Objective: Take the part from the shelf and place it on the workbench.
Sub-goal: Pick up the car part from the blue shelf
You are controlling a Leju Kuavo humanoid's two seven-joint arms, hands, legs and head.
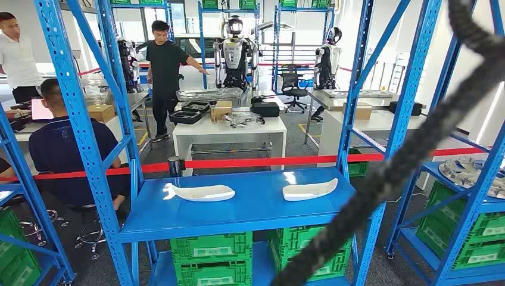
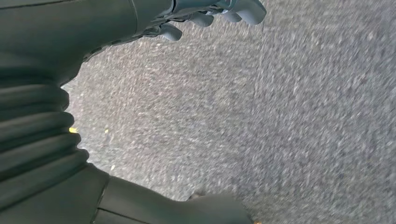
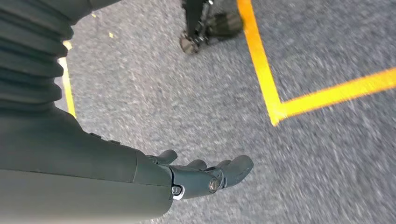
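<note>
You'll find two white parts, one (image 1: 202, 192) left and one (image 1: 309, 189) right, lying flat and apart on the blue shelf (image 1: 250, 211) ahead. Both hands hang over grey carpet, well away from them. The left robot hand (image 2: 205, 16) and the right robot hand (image 3: 205, 175) hold nothing, fingers loosely spread. A blurred black cable (image 1: 417, 143) crosses your head view, clipping the shelf's right end. The parts look shallow, elongated and glossy.

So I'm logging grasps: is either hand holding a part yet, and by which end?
Neither. The left hand and right hand hang over the floor holding nothing; both white parts lie on the blue shelf.
</note>
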